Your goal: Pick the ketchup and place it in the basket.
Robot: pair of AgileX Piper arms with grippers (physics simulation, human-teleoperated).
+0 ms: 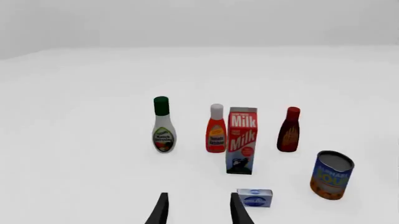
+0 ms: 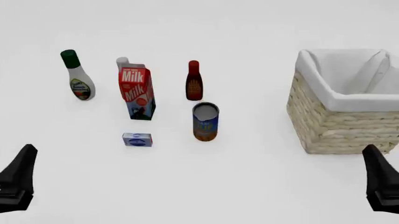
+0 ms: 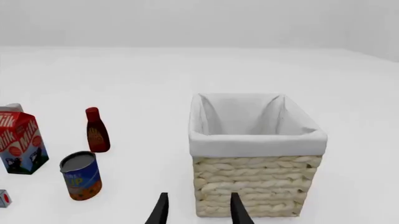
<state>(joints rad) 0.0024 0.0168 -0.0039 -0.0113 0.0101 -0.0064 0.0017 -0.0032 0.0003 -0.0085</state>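
Left pincer spread, holding nothing, low at the near-left worktop edge. Ketchup upright just behind the milk carton, mostly hidden in front view. Basket well apart, right. Right pincer spread, near basket's front wall.

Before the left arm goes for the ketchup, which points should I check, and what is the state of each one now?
1. Ketchup upright: ok, it stands in the left wrist view.
2. Ketchup visible from the front: not ok, the milk carton hides all but its cap.
3. Free approach path: ok, the milk carton and the small blue box stand to the right of the line between the left gripper and the bottle.
4. Left gripper open and holding nothing: ok.
5. Basket ready to receive: ok, only white lining shows inside.
6. Right gripper out of the way: ok, it is open and near the basket, far from the bottles.
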